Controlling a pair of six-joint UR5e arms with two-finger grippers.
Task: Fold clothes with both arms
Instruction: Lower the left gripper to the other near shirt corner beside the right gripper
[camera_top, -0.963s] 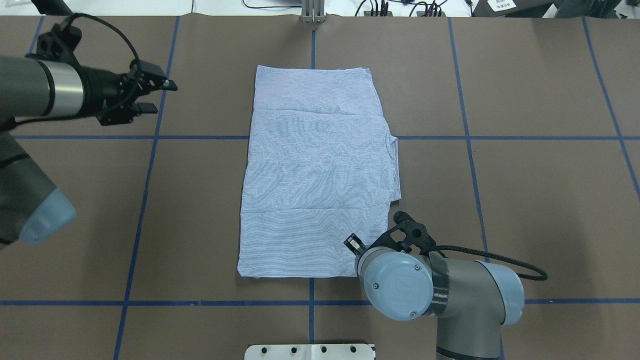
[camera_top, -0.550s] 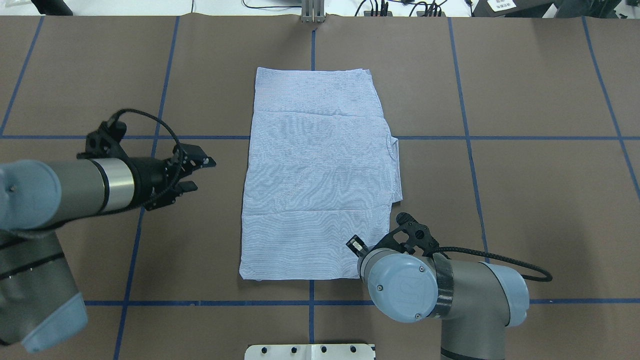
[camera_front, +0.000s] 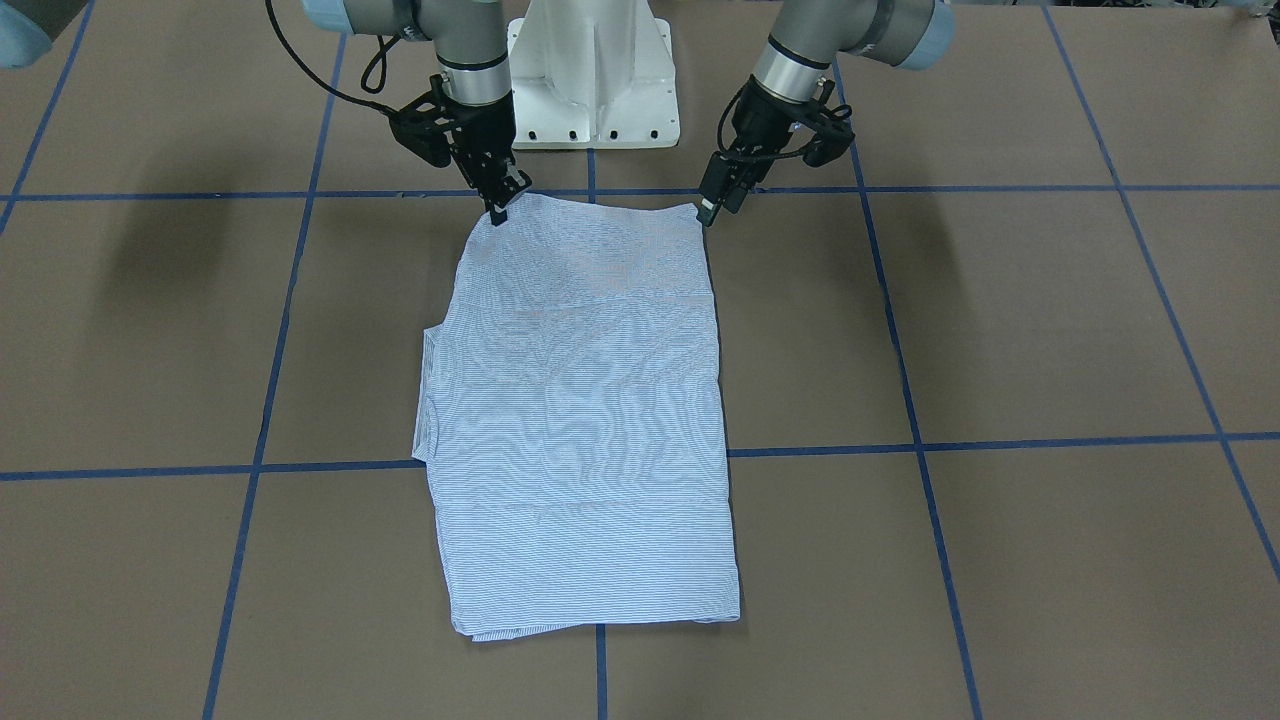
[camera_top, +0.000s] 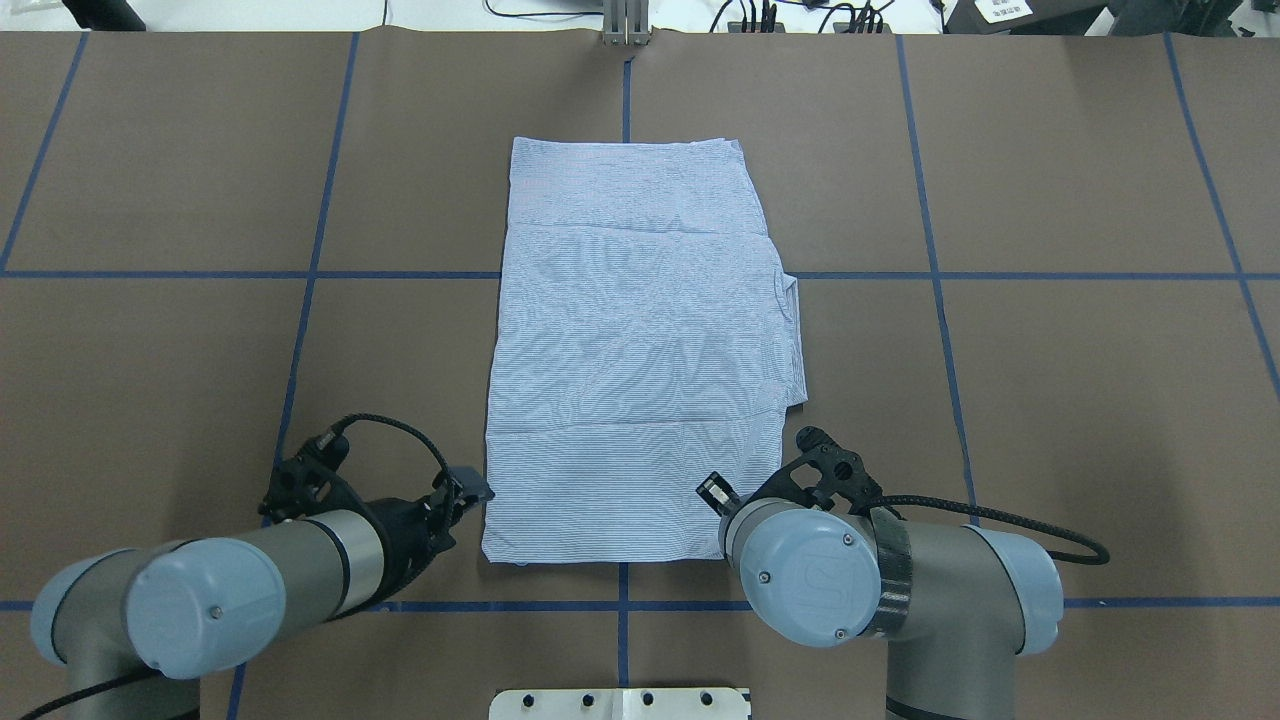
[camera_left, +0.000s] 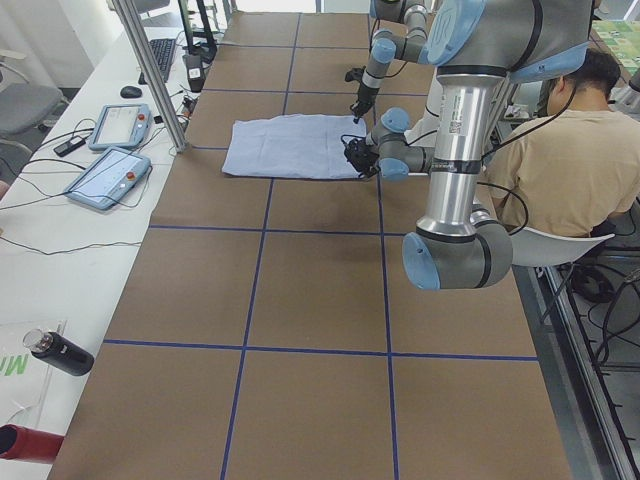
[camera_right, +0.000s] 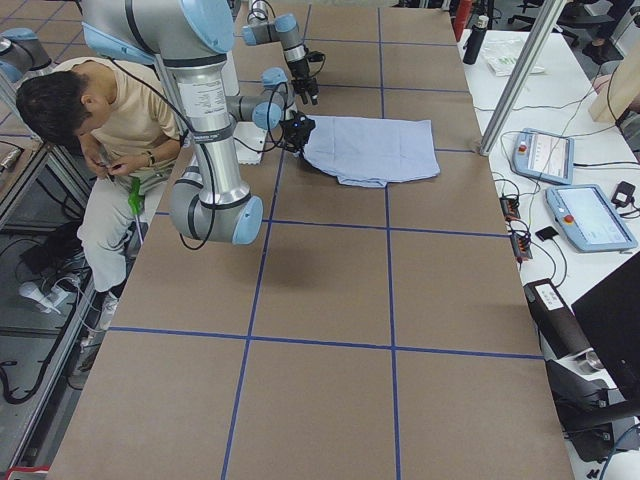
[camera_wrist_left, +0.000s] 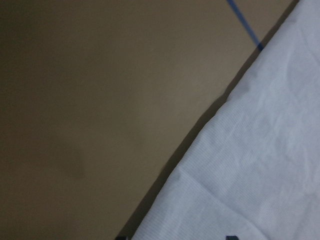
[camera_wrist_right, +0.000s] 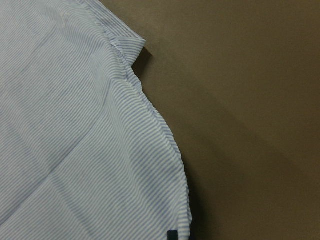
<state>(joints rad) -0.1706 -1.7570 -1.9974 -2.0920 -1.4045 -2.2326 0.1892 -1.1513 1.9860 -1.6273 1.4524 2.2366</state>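
Observation:
The light blue-and-white striped shirt (camera_top: 635, 350) lies folded into a long rectangle on the brown table, also seen in the front view (camera_front: 580, 400). My left gripper (camera_front: 708, 210) is low at the shirt's near-left corner (camera_top: 478, 497). It is open: in the left wrist view its two tips stand apart at the bottom edge (camera_wrist_left: 176, 237), with the shirt's edge (camera_wrist_left: 260, 165) between them. My right gripper (camera_front: 497, 213) is at the near-right corner, hidden under its wrist in the overhead view. It looks shut on the shirt's hem (camera_wrist_right: 75, 140).
The white pedestal base (camera_front: 590, 70) stands just behind both grippers. Blue tape lines (camera_top: 300, 275) cross the brown table. A seated person (camera_left: 560, 150) is beside the robot. Teach pendants (camera_left: 105, 170) and a metal post (camera_left: 150, 70) stand on the far side.
My left arm swung from the far left of the table back toward the robot, down to the shirt's near-left corner. My right arm barely shifted.

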